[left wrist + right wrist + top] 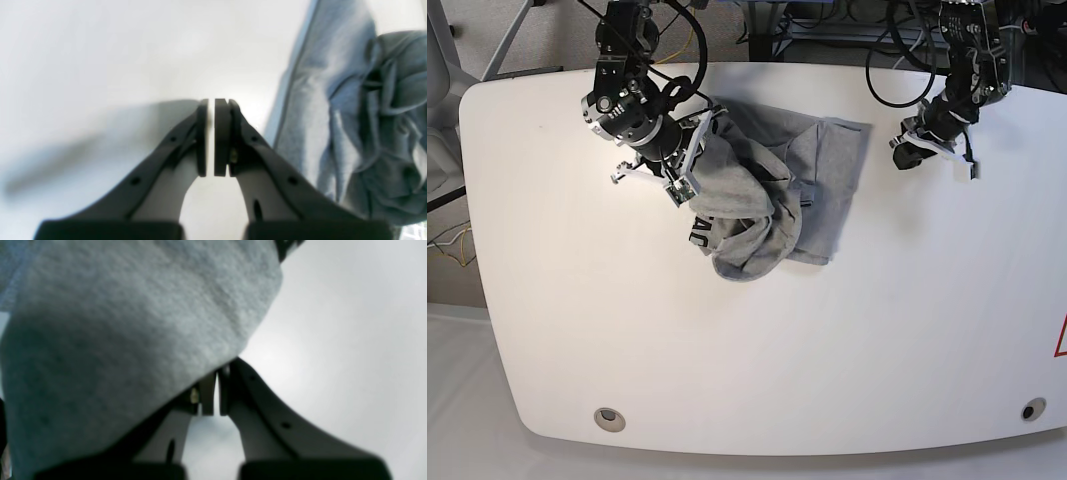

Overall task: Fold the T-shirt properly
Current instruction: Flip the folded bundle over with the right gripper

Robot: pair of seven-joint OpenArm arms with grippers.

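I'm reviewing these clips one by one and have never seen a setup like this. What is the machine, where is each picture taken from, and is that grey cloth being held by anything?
This is a robot with two arms, working at a white table. One picture looks down on the whole table; the other two come from cameras on each arm's wrist, looking along its jaws.

On the table lies a crumpled grey T-shirt, not yet folded.

In the overhead picture the right gripper is on the left, at the shirt's edge. Its jaws are shut, and cloth drapes over them in its wrist picture; whether they pinch fabric cannot be told.

The left gripper, on the overhead picture's right, has its jaws shut on nothing, beside the shirt and not touching it.
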